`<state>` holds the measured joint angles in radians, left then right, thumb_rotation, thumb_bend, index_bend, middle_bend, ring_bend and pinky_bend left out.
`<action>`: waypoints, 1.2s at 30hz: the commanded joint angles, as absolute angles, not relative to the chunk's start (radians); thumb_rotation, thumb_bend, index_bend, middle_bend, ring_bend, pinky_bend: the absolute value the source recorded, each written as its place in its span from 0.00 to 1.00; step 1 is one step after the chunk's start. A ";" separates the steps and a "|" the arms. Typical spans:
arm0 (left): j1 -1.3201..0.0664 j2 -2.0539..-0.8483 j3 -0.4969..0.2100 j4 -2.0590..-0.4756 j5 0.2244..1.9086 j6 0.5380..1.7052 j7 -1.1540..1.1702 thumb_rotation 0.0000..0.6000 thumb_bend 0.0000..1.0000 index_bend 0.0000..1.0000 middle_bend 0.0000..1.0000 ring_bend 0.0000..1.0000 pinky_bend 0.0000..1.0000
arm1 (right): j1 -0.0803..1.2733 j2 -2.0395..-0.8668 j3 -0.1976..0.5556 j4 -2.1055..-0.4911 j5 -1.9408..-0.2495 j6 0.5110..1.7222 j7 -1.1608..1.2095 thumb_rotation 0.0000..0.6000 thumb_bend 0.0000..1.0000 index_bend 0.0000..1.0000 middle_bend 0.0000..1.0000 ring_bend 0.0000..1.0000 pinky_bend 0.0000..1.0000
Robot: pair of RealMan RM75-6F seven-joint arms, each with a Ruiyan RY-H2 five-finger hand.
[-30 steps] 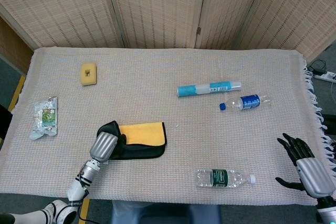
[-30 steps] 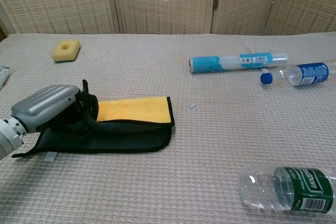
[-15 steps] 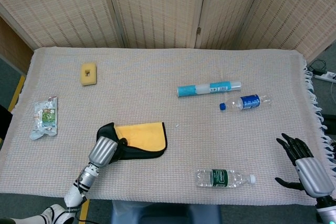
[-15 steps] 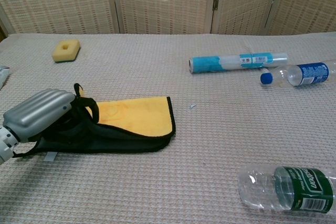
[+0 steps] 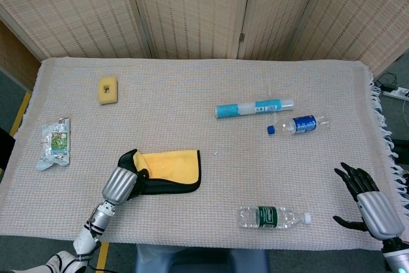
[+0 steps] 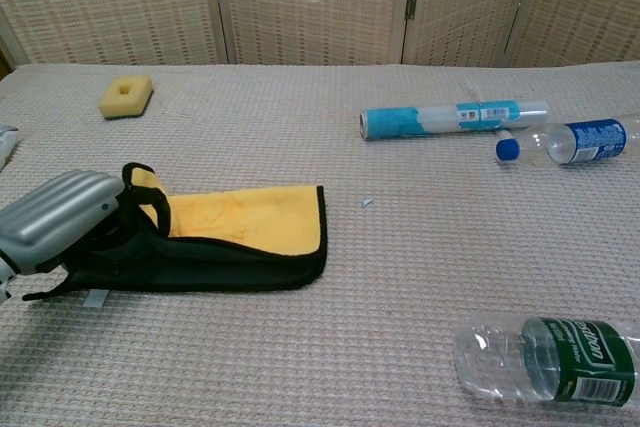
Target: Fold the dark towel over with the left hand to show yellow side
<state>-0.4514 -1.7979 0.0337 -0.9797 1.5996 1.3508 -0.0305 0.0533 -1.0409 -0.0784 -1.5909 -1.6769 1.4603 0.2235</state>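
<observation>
Dark towel, low on the worktop's left side, is gripped at its left end by the left hand, fingers curled around the raised edge, so the yellow face is exposed.

open cloth mid-table — bottle front-right

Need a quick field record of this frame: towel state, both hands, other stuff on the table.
towel: dark towel partly folded, yellow side facing up, black strip along near edge
left hand: left hand grips the towel's left end
right hand: right hand at right table edge, fingers spread, holds nothing
sponge: yellow sponge far left
packet: packet at left edge
tube: blue and clear tube lying flat
bottles: blue-label bottle, green-label bottle, both lying down
</observation>
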 commanded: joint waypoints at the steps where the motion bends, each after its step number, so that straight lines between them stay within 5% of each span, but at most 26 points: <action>1: -0.448 -1.797 0.034 -0.977 1.601 1.352 -0.033 1.00 0.47 0.53 1.00 1.00 1.00 | 0.055 -1.042 -0.078 -1.591 -1.675 1.457 0.223 1.00 0.12 0.00 0.00 0.00 0.00; 11: -0.436 -1.794 0.040 -0.981 1.608 1.346 -0.036 1.00 0.47 0.51 1.00 1.00 1.00 | 0.059 -1.044 -0.079 -1.593 -1.673 1.451 0.216 1.00 0.12 0.00 0.00 0.00 0.00; 20: -0.429 -1.783 0.047 -1.017 1.629 1.360 -0.025 1.00 0.38 0.25 1.00 1.00 1.00 | 0.059 -1.042 -0.080 -1.593 -1.674 1.453 0.220 1.00 0.12 0.00 0.00 0.00 0.00; 36: -0.437 -1.686 -0.014 -1.118 1.616 1.384 0.079 1.00 0.37 0.32 1.00 1.00 1.00 | 0.068 -1.042 -0.085 -1.592 -1.679 1.441 0.223 1.00 0.12 0.00 0.00 0.00 0.00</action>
